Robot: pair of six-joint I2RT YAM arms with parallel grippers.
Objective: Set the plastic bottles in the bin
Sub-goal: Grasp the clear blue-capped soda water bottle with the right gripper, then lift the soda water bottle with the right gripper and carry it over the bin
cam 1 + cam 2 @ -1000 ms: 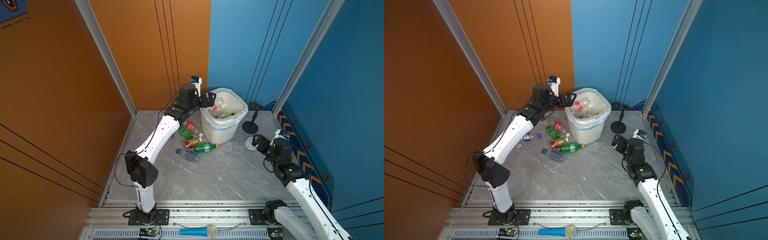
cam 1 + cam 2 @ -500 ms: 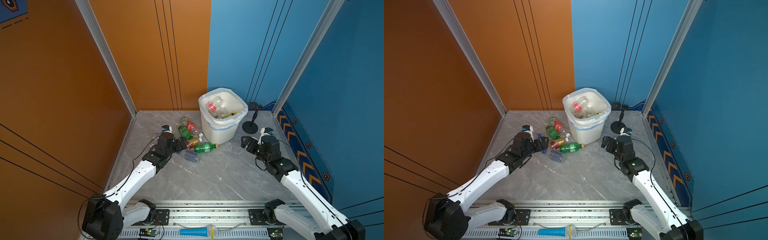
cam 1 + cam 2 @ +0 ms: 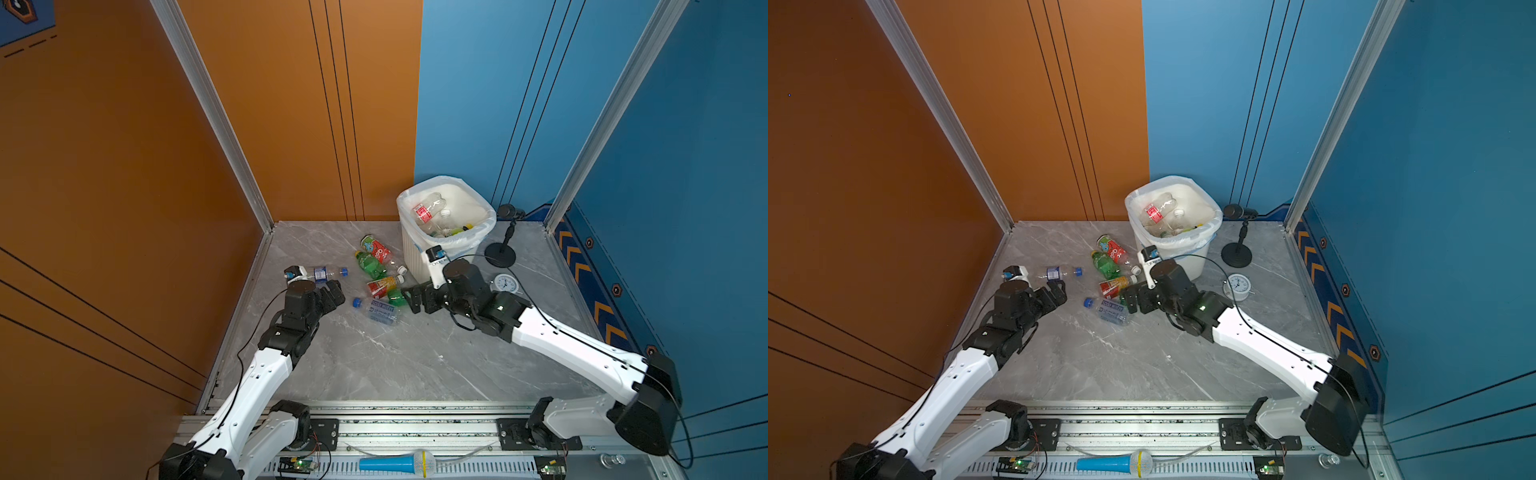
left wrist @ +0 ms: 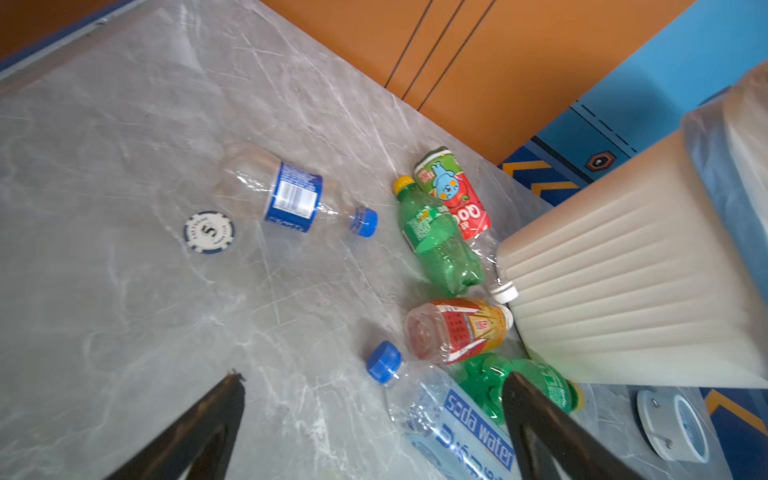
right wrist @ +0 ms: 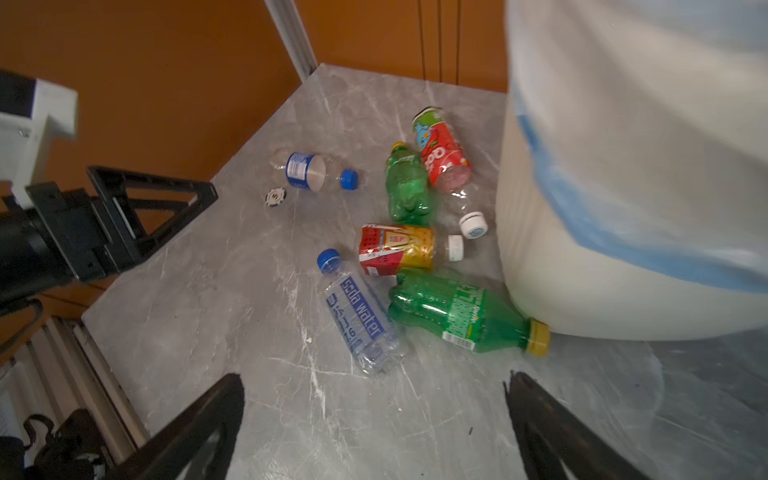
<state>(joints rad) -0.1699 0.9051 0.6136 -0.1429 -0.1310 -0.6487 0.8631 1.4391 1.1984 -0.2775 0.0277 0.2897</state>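
Six bottles still lie beside the bin in a top view. My left gripper has come down from the bin's rim, its load dropped inside, and the right gripper has moved in. Left wrist: jaws spread and empty, soda water bottle just ahead. Right wrist: jaws wide, nothing held, green bottle against the bin. Both are free for the next pick.

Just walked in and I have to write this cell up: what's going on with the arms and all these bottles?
The robot is moving plastic bottles into the white bin. Several lie inside it already; six more lie on the table beside it. The left end effector and the right end effector are both open and empty, held above the table near the pile. The right one is next to the soda water bottle.
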